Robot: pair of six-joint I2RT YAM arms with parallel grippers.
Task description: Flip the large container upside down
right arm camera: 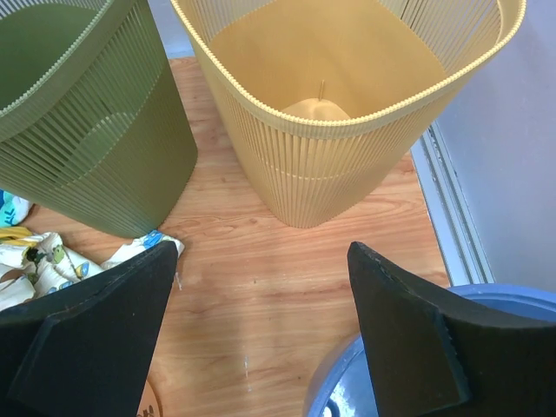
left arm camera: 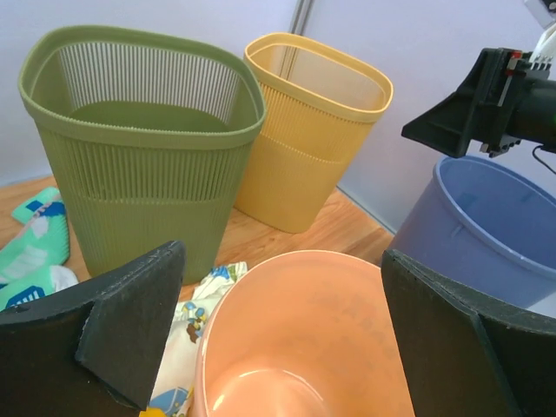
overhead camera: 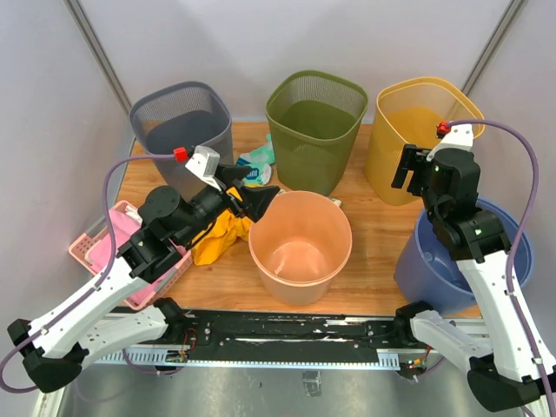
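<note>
A large peach bucket (overhead camera: 300, 248) stands upright and empty at the table's middle front; it also shows in the left wrist view (left arm camera: 321, 330). A large blue bucket (overhead camera: 430, 265) stands upright at the front right, partly hidden by the right arm; it also shows in the left wrist view (left arm camera: 495, 217) and the right wrist view (right arm camera: 347, 391). My left gripper (overhead camera: 254, 201) is open and empty above the peach bucket's left rim. My right gripper (overhead camera: 413, 168) is open and empty above the bare table (right arm camera: 269, 339), between the yellow basket and the blue bucket.
A grey basket (overhead camera: 182, 130), a green basket (overhead camera: 314, 130) and a yellow basket (overhead camera: 417, 130) stand along the back. A pink tray (overhead camera: 104, 248) sits front left. A yellow cloth (overhead camera: 221, 234) and a teal cloth (overhead camera: 259, 161) lie beside the peach bucket.
</note>
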